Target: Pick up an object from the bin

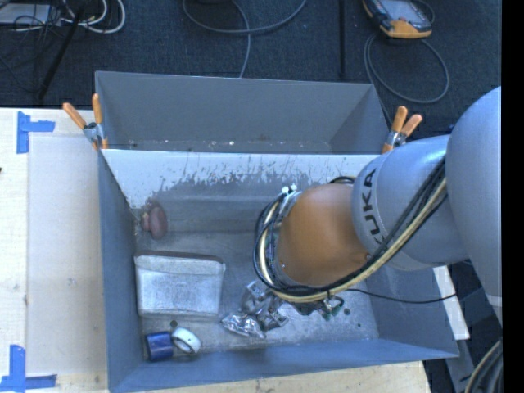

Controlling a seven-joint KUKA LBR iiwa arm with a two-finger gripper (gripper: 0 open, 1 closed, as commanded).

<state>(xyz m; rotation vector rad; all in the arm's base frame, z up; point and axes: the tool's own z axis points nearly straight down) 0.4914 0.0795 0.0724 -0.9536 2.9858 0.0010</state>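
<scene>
Nearest, a crumpled silver foil wad (252, 319) is seen at the front middle of the bin (246, 121), just beside the end effector (274, 300), whose opening cannot be told. The foil is judged light, flimsy and crushable, and is best pinched across a raised fold.

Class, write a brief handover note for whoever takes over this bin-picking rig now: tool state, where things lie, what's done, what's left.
Tool: low in the bin under the orange wrist cover; open or shut cannot be told.
Nearest: crumpled silvery thing, near-edge middle, beside the tool.
Others: pale grey block to its left; blue cylinder and white piece in the near left corner; brownish lump at the left wall.
Done: nothing seen lifted. Left: grasp one thing and lift it out.
</scene>
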